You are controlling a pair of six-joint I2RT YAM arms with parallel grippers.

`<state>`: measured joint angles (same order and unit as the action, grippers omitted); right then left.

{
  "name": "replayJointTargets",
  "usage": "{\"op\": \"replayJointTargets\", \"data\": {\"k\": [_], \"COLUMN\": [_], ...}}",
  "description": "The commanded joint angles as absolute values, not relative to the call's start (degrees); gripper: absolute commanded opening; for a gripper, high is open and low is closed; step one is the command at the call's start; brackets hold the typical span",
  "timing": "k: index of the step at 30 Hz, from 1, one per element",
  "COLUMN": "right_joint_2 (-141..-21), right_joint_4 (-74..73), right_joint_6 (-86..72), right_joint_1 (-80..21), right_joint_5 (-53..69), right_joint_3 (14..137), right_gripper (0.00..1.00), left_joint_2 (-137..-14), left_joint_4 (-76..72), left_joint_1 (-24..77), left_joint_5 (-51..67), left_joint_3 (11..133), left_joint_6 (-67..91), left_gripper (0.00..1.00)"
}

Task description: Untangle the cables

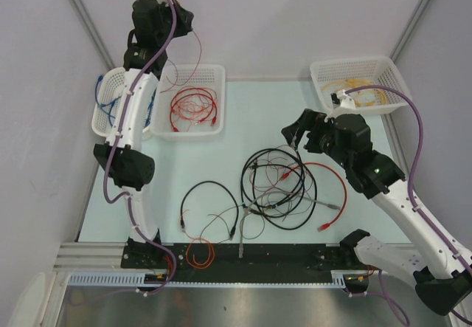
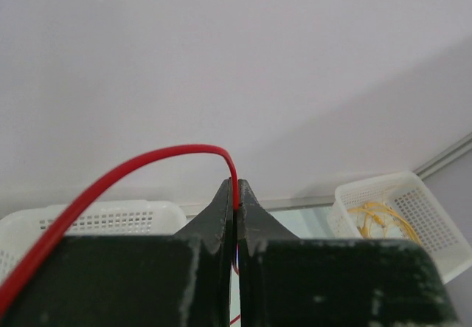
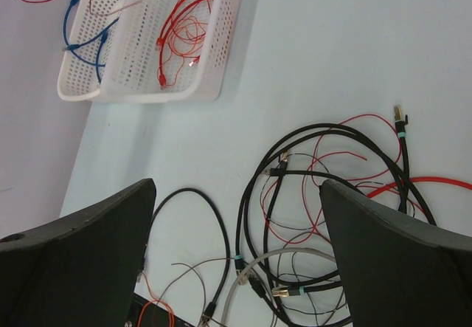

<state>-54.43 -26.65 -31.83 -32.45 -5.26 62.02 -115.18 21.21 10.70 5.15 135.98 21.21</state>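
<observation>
- The cables lie in one tangle on the table: black loops wound through thin red and dark strands, with small plug ends. The tangle sits below the right gripper's jaws; in the right wrist view it lies between them and towards the right-hand finger.
- Three white baskets stand at the far side of the table. One basket below the left gripper's jaws holds red cables. The side basket touching it holds blue cables. The corner basket, beyond the right gripper's jaws, holds yellow cables.
- The right gripper hangs over the far edge of the tangle with its jaws spread wide and nothing between them.
- The left gripper is raised high above the baskets, its jaws pressed together and pinching a red wire at their very tips.
- That red wire arcs away from the jaws and droops towards the basket of red cables.
- A single black loop lies apart from the tangle, near the right gripper's left-hand finger in the right wrist view.
- A small orange coil lies at the near edge of the table, well away from both pairs of jaws.
</observation>
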Motion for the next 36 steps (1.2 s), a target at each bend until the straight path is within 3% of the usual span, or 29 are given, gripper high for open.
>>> {"op": "replayJointTargets", "data": {"k": [1, 11, 12, 14, 15, 16, 17, 25, 36], "right_joint_2": [-55.0, -55.9, -56.2, -56.3, -56.6, -56.7, -56.8, -55.6, -53.3], "right_joint_4": [-24.6, -24.3, -24.3, -24.2, -24.3, -24.2, -24.3, -24.3, -24.6], "right_joint_6": [-30.9, -30.7, -30.7, -30.6, -30.5, -30.6, -30.6, -32.0, -33.6], "right_joint_1": [-32.0, -31.4, -31.2, -31.0, -31.0, -30.9, -31.0, -30.8, -30.9], "right_joint_5": [-4.8, -5.2, -5.2, -5.1, -5.2, -5.1, -5.1, -4.1, -0.7], "right_joint_3": [61.7, 60.0, 60.0, 60.0, 60.0, 60.0, 60.0, 59.2, 51.7], "right_gripper": [1.00, 1.00, 1.00, 1.00, 1.00, 1.00, 1.00, 1.00, 1.00], "left_joint_2": [-118.8, -126.1, -126.8, -127.5, -127.3, -126.7, -125.9, -108.8, -75.3], "left_joint_4": [17.6, 17.6, 17.9, 20.1, 20.6, 21.1, 21.0, 16.3, 10.6], "left_joint_1": [10.1, 9.1, 9.1, 8.7, 8.6, 8.5, 8.5, 10.4, 30.7], "left_joint_5": [7.3, 7.4, 7.5, 7.5, 7.3, 6.3, 5.0, 2.0, -5.0], "left_joint_3": [138.3, 132.9, 133.0, 133.6, 133.9, 133.9, 133.3, 123.4, 77.5], "left_joint_6": [23.3, 24.7, 24.7, 25.0, 25.0, 24.8, 24.3, 22.2, 19.6], "left_gripper": [0.00, 0.00, 0.04, 0.36, 0.69, 0.89, 0.99, 1.00, 1.00]}}
